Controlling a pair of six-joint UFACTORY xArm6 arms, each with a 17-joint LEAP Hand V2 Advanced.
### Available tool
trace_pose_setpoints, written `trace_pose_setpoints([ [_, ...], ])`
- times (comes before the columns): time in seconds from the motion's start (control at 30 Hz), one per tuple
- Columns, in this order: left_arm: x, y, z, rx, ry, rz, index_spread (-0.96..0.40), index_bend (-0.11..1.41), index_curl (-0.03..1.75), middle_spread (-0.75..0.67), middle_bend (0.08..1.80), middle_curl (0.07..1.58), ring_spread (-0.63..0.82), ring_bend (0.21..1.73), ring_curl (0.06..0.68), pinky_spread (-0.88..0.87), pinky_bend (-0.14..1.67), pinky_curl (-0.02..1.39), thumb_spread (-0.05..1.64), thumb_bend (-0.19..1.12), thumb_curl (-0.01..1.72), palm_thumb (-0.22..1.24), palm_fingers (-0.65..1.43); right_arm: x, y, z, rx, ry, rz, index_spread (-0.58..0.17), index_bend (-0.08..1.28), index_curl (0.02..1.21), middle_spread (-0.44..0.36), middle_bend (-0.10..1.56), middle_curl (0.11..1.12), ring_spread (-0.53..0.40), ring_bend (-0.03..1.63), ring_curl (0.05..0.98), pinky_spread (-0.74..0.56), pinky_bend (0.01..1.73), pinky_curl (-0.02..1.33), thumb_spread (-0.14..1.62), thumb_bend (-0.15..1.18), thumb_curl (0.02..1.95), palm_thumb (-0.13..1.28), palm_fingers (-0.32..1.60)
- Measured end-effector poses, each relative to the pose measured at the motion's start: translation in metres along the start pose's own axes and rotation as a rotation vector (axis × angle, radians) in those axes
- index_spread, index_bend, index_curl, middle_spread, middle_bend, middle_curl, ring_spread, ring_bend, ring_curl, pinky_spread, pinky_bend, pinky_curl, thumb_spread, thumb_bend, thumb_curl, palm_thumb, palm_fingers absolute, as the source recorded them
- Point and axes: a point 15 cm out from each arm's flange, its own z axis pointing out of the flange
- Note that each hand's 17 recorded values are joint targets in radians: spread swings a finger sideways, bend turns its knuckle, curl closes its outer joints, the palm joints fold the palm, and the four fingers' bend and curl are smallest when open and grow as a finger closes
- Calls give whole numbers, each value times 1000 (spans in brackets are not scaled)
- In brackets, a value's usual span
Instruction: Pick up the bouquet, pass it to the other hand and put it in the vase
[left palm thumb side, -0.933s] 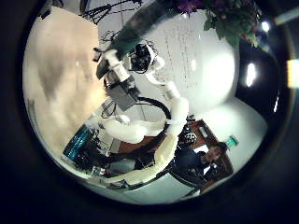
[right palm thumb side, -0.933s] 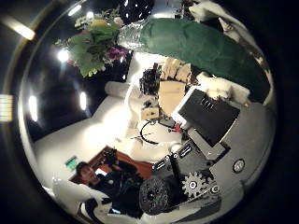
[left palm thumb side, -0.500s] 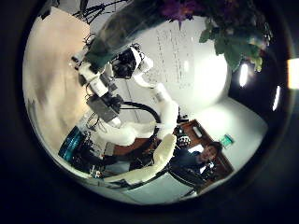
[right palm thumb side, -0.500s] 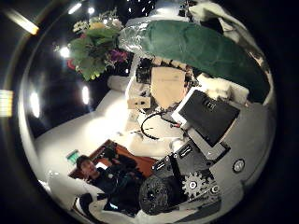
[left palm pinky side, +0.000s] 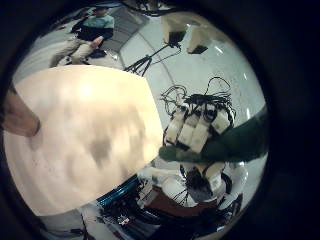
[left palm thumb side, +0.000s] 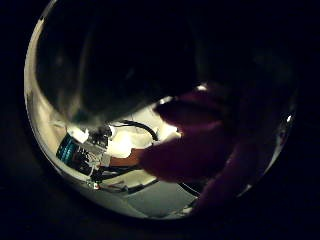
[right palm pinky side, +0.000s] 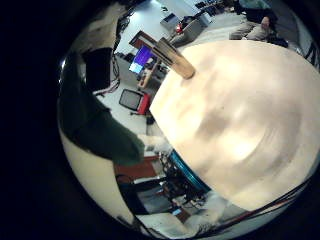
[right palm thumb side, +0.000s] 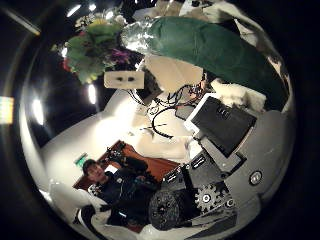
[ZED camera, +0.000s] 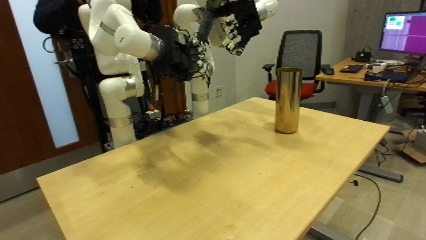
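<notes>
- Fingers of the right hand (right palm thumb side: 215, 125) clasp the bouquet (right palm thumb side: 175, 45); left hand's fingers cannot be made out.
- Handover looks pending; vase (ZED camera: 286, 99), right of centre, stands empty.

Both arms raised, hands close together up high.
The right hand (ZED camera: 177, 52) sits lower, fingers (right palm thumb side: 225, 125) curled round the bouquet (right palm thumb side: 210, 50); the left hand (ZED camera: 240, 25) hangs just beside it, slightly higher.

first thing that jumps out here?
A tall gold vase stands upright and alone on the wooden table, toward its far end. In the right thumb side palm view, the green-wrapped bouquet lies close against the right hand, flowers pointing away.
</notes>
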Motion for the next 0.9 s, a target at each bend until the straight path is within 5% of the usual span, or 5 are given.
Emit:
trace_pose_setpoints([
  [0.1,1,-3,2,-2,43,-8,197,171,272,-50,572,429,214,698,173,181,381,289,814,-29,333,317,395,0,-4,-1,12,29,-12,-282,1012,1076,-130,1369,778,-185,1441,647,-240,1142,955,261,-19,968,1179,1113],
  [0.33,11,-4,1,16,125,-3,-155,205,318,-432,921,609,-445,957,274,-588,862,415,893,27,356,562,1139,7,-7,-2,53,89,-10,-281,1021,1079,-133,1364,785,-188,1438,654,-245,1130,986,279,-17,966,1169,1107],
  [0.63,22,-17,-9,152,189,105,-527,782,681,-448,1147,751,-444,1321,483,-604,1174,586,937,-6,412,876,1252,27,12,9,127,132,80,-288,843,1001,-157,1218,750,-215,1348,617,-332,1115,886,698,-61,785,894,1055],
  [0.8,27,-18,-14,215,208,171,-564,881,808,-417,1242,769,-411,1383,516,-561,1212,634,872,-12,518,961,1185,37,9,6,153,159,106,-307,379,844,-202,1017,671,-252,1224,560,-465,975,776,818,-40,660,815,399],
  [0.9,31,-18,-16,229,189,195,-568,910,855,-403,1268,765,-401,1395,524,-557,1206,649,812,-12,578,987,1175,37,10,7,153,150,113,-309,282,703,-56,673,525,-96,918,452,-169,712,695,857,-56,596,737,-221],
])
